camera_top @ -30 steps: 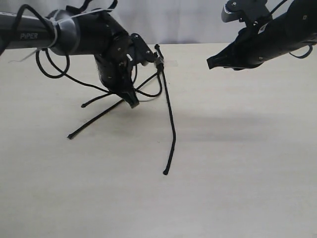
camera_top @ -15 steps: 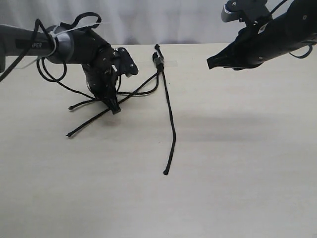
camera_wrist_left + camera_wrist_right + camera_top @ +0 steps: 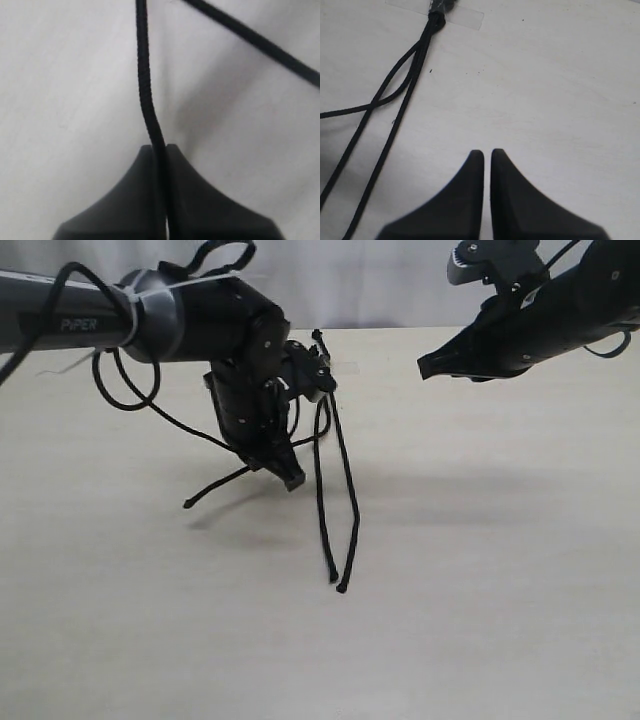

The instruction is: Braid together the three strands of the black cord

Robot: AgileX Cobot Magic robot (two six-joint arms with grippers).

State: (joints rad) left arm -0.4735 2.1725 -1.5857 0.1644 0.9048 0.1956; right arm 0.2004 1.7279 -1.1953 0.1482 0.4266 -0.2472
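Left pincer (image 3: 292, 480) swings one strand (image 3: 143, 90) toward centre frame
Clenched on that strand, it has shifted right since half a second ago. The strand, then splayed to the lower left, now lies just beside the long middle strand (image 3: 352, 505), tips close together. The black cord (image 3: 438, 11) stays taped at upper centre. The right pincer (image 3: 487, 152), clenched on nothing, hangs upper right over the pale bench (image 3: 500, 570), with a white backdrop (image 3: 370, 280) behind.
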